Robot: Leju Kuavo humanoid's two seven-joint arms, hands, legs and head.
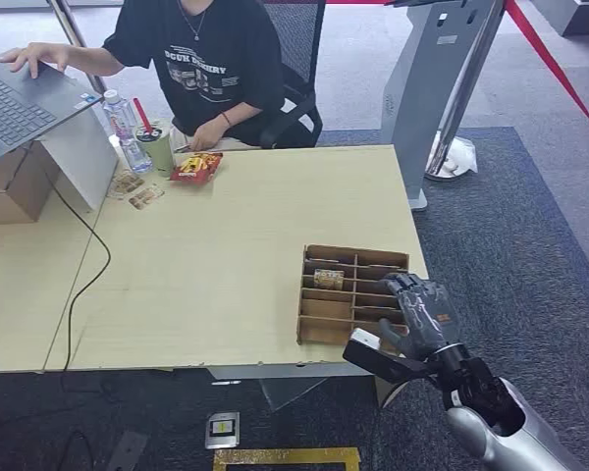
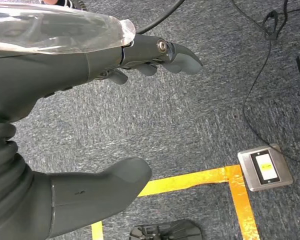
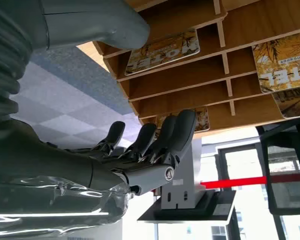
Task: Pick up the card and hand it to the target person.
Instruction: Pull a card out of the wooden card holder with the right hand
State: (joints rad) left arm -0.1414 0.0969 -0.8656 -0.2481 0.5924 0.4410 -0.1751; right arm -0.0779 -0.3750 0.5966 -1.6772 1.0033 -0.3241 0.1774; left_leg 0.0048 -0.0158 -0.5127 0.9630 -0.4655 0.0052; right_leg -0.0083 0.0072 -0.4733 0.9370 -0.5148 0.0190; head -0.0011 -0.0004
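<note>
A wooden compartment tray [image 1: 329,312] stands at the table's near right corner. A yellow card [image 1: 329,279] lies in one of its far slots. The right wrist view shows several yellow "HOTEL" cards [image 3: 161,48] lying in the tray's slots [image 3: 186,80]. My right hand [image 1: 419,314] hovers over the tray's right end with its fingers [image 3: 156,137] apart from the thumb [image 3: 99,22] and nothing between them. My left hand [image 2: 84,120] hangs over the carpet, thumb and fingers spread, holding nothing. A person [image 1: 202,59] in a black T-shirt sits at the table's far side.
On the far left of the table are a laptop [image 1: 18,93] on a cardboard box, a bottle [image 1: 125,128], a green cup [image 1: 156,147], a snack packet [image 1: 196,167] and a black cable [image 1: 84,275]. A grey stand [image 1: 440,88] rises beyond the right edge.
</note>
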